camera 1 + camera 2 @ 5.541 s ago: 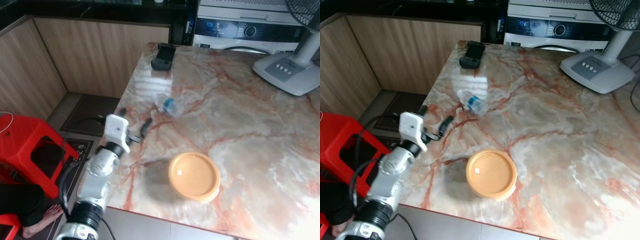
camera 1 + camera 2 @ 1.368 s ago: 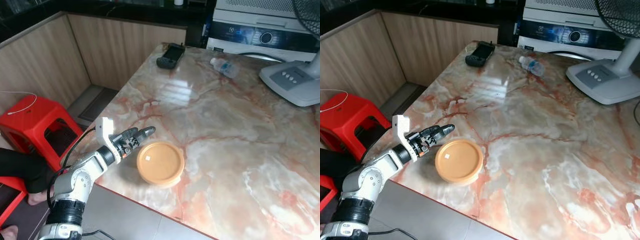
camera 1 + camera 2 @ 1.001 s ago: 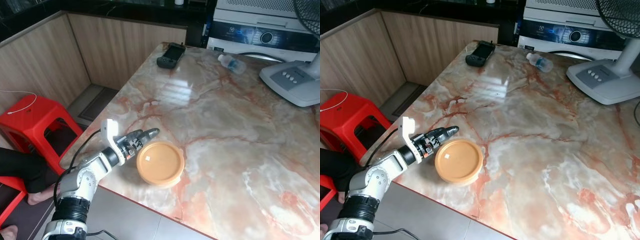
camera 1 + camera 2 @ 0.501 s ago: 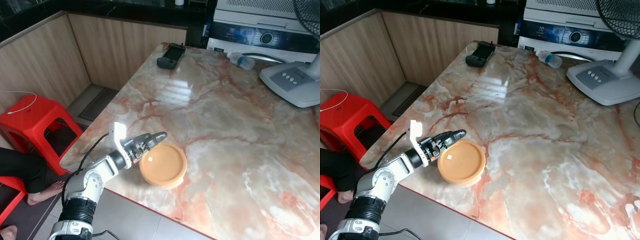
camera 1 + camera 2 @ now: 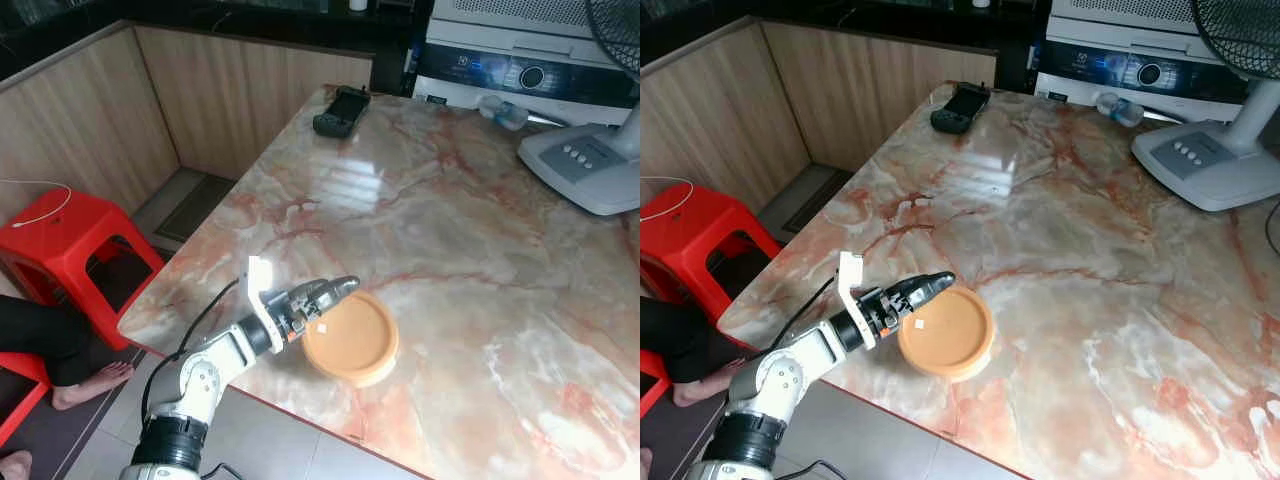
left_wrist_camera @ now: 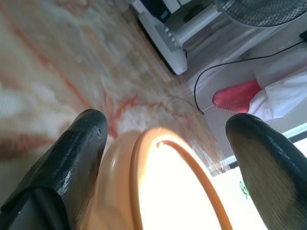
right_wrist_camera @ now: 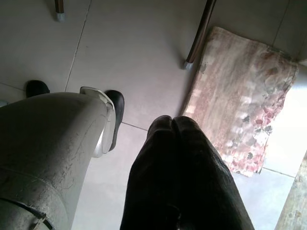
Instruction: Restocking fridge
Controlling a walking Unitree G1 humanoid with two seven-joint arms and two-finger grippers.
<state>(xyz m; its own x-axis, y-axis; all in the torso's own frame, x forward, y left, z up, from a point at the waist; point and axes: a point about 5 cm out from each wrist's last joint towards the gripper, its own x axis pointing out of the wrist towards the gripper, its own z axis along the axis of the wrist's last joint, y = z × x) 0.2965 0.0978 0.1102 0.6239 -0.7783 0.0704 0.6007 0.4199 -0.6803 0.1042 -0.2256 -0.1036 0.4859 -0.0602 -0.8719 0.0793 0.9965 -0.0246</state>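
Trouble ahead, I reckon: left gripper (image 5: 328,294) fingers spread around the round orange lidded plastic container (image 5: 350,337), which may skid off the marble worktop (image 5: 450,240); right gripper (image 7: 180,158) closed.

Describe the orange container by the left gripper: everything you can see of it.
The orange container is round, low and flat-topped, apparently plastic, with a matching lid on and a small pale sticker on that lid. It sits upright on the marble table, near the front edge. The left gripper is at its left rim; in the left wrist view the black fingers are spread on either side of the rim, one close against it.
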